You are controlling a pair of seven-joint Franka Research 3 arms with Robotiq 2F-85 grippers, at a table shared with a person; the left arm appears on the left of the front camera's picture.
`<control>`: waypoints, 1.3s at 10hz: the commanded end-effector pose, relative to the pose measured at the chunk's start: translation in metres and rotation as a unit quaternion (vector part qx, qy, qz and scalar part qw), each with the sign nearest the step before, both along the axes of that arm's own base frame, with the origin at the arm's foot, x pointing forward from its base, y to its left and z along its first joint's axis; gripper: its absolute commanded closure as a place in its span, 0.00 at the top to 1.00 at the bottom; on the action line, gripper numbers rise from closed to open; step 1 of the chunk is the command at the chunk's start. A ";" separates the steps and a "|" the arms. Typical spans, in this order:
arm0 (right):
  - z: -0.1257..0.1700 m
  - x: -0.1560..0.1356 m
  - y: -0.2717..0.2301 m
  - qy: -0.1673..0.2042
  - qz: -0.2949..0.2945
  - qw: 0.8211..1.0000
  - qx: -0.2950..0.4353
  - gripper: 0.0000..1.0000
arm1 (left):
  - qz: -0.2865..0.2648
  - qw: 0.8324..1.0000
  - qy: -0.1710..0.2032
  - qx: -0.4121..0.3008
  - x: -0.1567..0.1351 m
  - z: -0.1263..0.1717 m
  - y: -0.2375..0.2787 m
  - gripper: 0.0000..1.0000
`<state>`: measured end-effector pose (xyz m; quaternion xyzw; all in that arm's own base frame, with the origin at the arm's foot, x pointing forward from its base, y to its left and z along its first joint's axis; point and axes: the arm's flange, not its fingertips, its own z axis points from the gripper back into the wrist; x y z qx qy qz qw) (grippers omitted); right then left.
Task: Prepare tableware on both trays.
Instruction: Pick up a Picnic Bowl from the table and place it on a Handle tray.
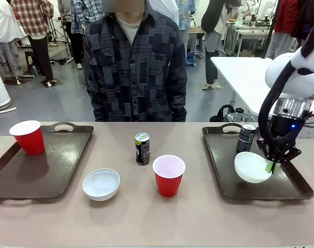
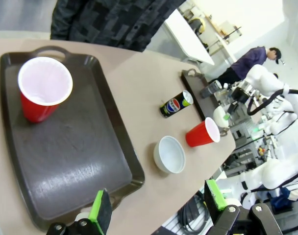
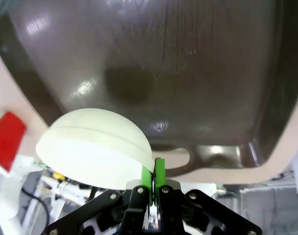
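While the right gripper (image 1: 272, 164) hangs over the right tray (image 1: 215, 155), note that its green pads are pressed onto the thin rim of a white bowl (image 1: 251, 166). The bowl is tilted, low over the tray's near half, just beside the black can (image 1: 245, 137) standing there. Whether its base touches the tray floor cannot be told.

Judgement: the bowl is light and stiff but smooth-walled, and a pinch at one point of the rim leaves it free to swing about the pads. You should level it and set it down gently before release, or it may rock toward the can.

The left gripper (image 2: 157, 201) is spread wide and empty above the near end of the left tray (image 1: 48, 178), which carries a red cup (image 1: 28, 137) at its far left corner.

On the table (image 1: 208, 222) between the trays stand a second can (image 1: 142, 149), a second red cup (image 1: 168, 175) and a second bowl (image 1: 101, 184), each apart from the others.

Judgement: the second red cup is thin and will flex, so you take it over the lip with light force. The second can is rigid yet topples easily, so you take it square at mid-body. The second bowl wants the same rim pinch, on its near wall.
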<state>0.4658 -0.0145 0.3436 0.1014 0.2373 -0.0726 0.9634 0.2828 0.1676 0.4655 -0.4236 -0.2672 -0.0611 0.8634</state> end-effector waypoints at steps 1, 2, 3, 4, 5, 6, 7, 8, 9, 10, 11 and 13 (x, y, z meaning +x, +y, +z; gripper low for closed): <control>-0.017 0.020 0.002 0.019 -0.018 0.999 -0.023 0.04 | -0.002 1.000 -0.009 -0.007 0.000 0.000 0.000 1.00; -0.024 0.024 0.003 0.019 -0.018 0.999 -0.025 0.04 | -0.002 1.000 -0.009 -0.007 0.000 0.000 0.000 1.00; -0.028 0.025 0.002 0.021 -0.022 0.999 -0.026 0.04 | -0.002 1.000 -0.009 -0.007 0.000 0.000 0.000 1.00; -0.028 0.027 0.002 0.024 -0.024 0.999 -0.028 0.62 | -0.002 1.000 -0.009 -0.007 0.000 0.000 0.000 1.00; -0.025 0.024 0.004 0.021 -0.022 0.999 -0.028 0.62 | -0.002 1.000 -0.009 -0.007 0.000 0.000 0.000 1.00; -0.019 0.024 0.006 0.015 -0.024 0.999 -0.030 1.00 | -0.002 1.000 -0.009 -0.007 0.000 0.000 0.000 1.00; -0.009 0.019 0.008 0.006 -0.019 0.999 -0.030 0.27 | -0.002 1.000 -0.009 -0.007 0.000 0.000 0.000 1.00; 0.005 0.015 0.013 -0.009 -0.012 1.000 -0.027 1.00 | -0.002 1.000 -0.009 -0.007 0.000 0.000 0.000 1.00; 0.018 0.009 0.018 -0.022 -0.005 0.999 -0.029 0.46 | -0.002 1.000 -0.009 -0.007 0.000 0.000 0.000 1.00; 0.032 0.004 0.022 -0.034 -0.002 0.999 -0.034 1.00 | -0.002 1.000 -0.009 -0.007 0.000 0.000 0.000 1.00; 0.047 -0.002 0.027 -0.047 0.004 0.998 -0.041 0.66 | -0.002 1.000 -0.009 -0.007 0.000 0.000 0.000 1.00; 0.081 -0.015 0.038 -0.079 0.010 0.994 -0.070 0.86 | -0.002 1.000 -0.009 -0.007 0.000 0.000 0.000 1.00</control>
